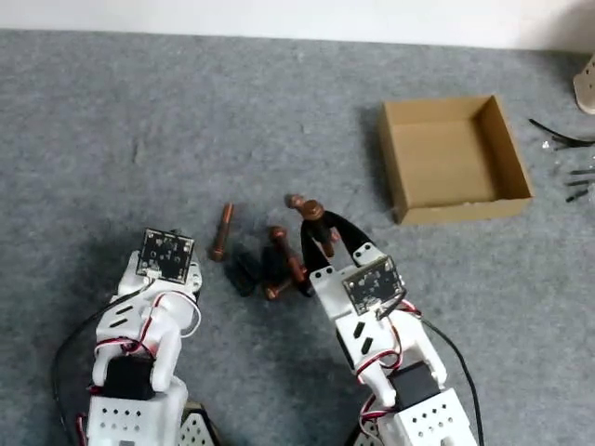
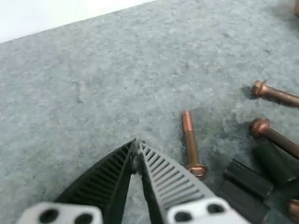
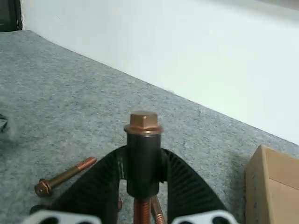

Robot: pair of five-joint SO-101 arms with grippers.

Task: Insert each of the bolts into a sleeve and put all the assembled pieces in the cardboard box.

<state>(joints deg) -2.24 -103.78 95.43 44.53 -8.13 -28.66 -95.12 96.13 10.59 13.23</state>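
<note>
My right gripper (image 1: pixel 320 229) (image 3: pixel 142 161) is shut on a black sleeve (image 3: pixel 142 158) with a copper bolt through it, held upright; the bolt head (image 3: pixel 143 122) (image 1: pixel 311 210) sticks out on top. The cardboard box (image 1: pixel 509 149) (image 3: pixel 275 186) stands further back and to the right. My left gripper (image 2: pixel 138 150) is shut on nothing, just above the grey mat. A loose bolt (image 2: pixel 190 142) (image 1: pixel 222 232) lies close beside it. More bolts (image 1: pixel 295 201) (image 2: pixel 275 93) and black sleeves (image 1: pixel 244 272) (image 2: pixel 247 182) lie in a cluster between the two arms.
Grey felt covers the table (image 1: pixel 139 121). Black cable ties and small parts (image 1: pixel 569 167) lie at the right edge beyond the box. A white wall (image 3: pixel 187 42) borders the far side. Open mat stretches across the far left.
</note>
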